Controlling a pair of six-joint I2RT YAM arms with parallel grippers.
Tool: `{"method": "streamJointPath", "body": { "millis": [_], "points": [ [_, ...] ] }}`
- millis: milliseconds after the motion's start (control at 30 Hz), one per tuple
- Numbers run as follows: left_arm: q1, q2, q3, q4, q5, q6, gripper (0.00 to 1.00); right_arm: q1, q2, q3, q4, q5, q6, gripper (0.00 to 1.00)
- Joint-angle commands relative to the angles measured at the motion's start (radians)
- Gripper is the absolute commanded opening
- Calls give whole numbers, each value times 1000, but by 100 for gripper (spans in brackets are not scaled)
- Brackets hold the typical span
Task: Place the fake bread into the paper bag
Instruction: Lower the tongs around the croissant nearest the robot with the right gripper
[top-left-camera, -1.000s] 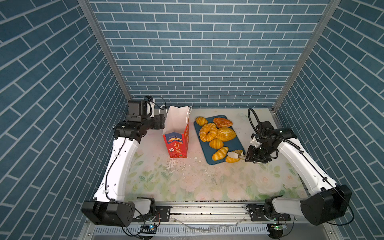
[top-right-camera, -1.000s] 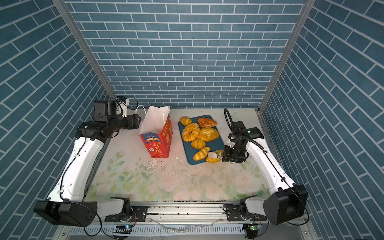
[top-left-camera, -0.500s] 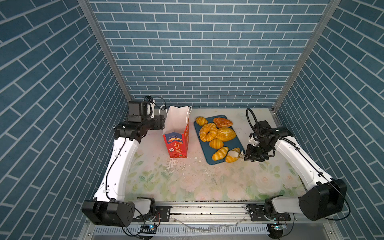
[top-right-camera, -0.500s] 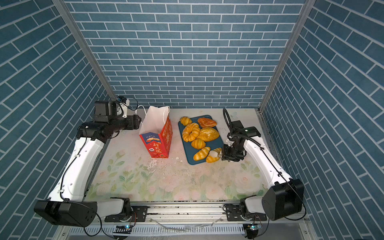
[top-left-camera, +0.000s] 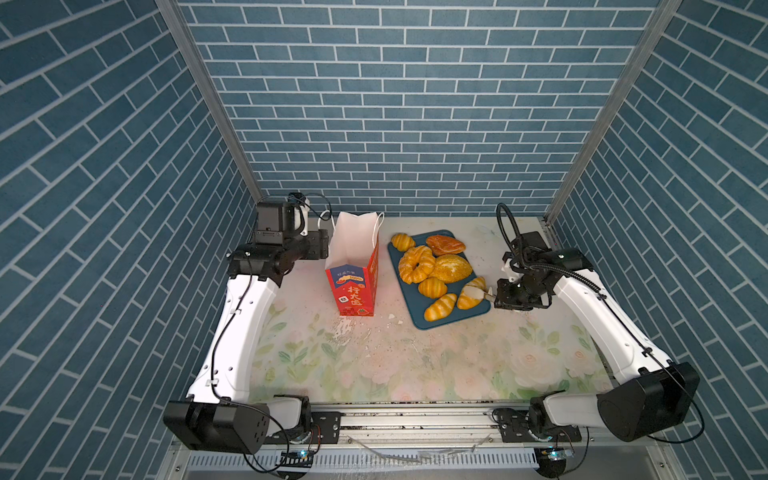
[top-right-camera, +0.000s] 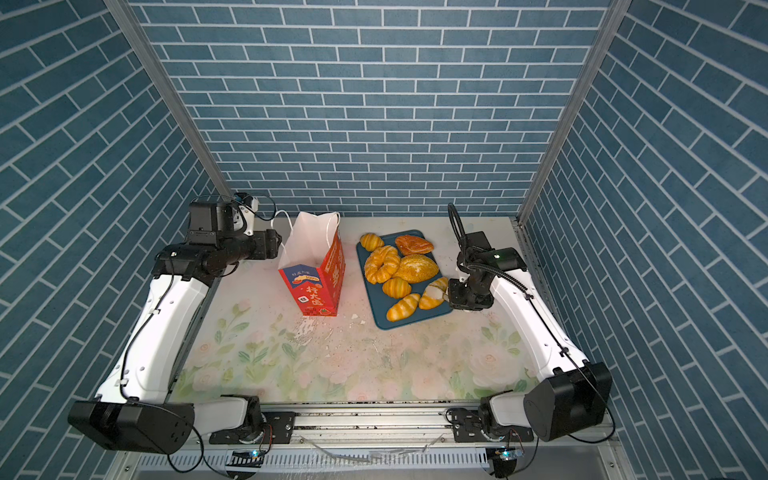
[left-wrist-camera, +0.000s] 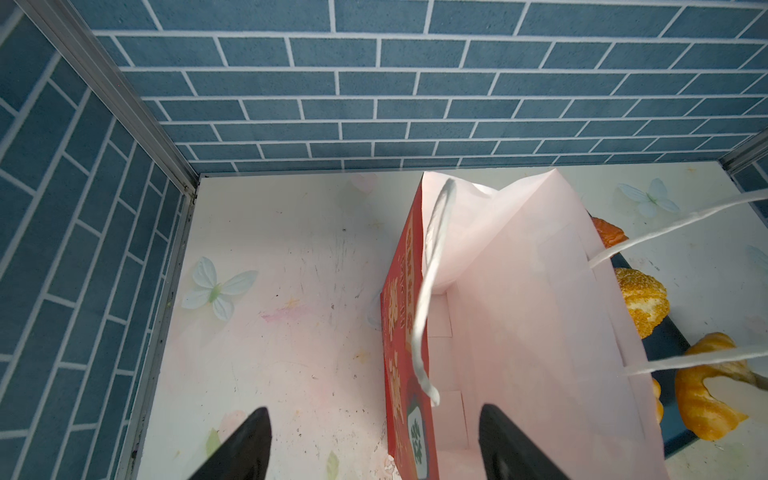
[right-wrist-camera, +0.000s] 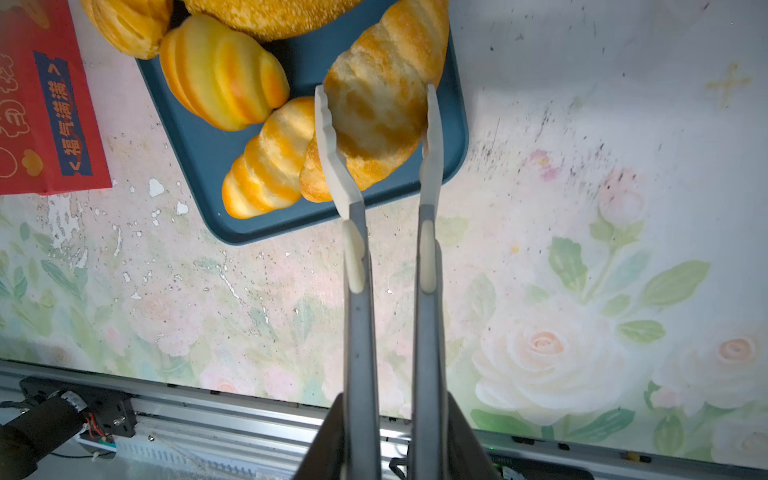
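Right gripper (right-wrist-camera: 395, 444) is clamped on a pair of tongs (right-wrist-camera: 357, 332), whose white tips pinch one croissant (right-wrist-camera: 378, 108) from both sides, at the tray corner nearest that arm. Left gripper (left-wrist-camera: 375, 409) is spread wide, with one finger outside the near wall of the paper bag (left-wrist-camera: 540, 332) and one over its white interior. This placement probably serves to steady the bag for loading; contact cannot be confirmed. On the floral table (top-left-camera: 374, 365) the bag stands upright, just beside the teal tray (top-left-camera: 457, 318). All seven pieces of fake bread (top-left-camera: 432, 266) are at the tray; none shows inside the bag.

Obstructions:
- A second croissant (right-wrist-camera: 266, 162) touches the pinched one and may drag along on lift.
- A cord handle (left-wrist-camera: 428, 291) droops across the bag mouth.
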Motion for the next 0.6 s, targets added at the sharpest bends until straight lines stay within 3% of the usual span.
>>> {"method": "streamJointPath", "body": {
  "millis": [0, 133, 367, 567],
  "points": [
    [6, -17, -13, -3, -7, 8, 80, 5, 35, 2, 75, 19, -92, 24],
    [6, -15, -8, -8, -5, 7, 80, 5, 71, -41, 135, 17, -119, 28],
    [6, -20, -7, -13, -8, 3, 80, 5, 79, -72, 159, 35, -70, 51],
    [6, -12, 3, -16, -5, 2, 80, 7, 103, -65, 183, 18, -37, 50]
  ]
}}
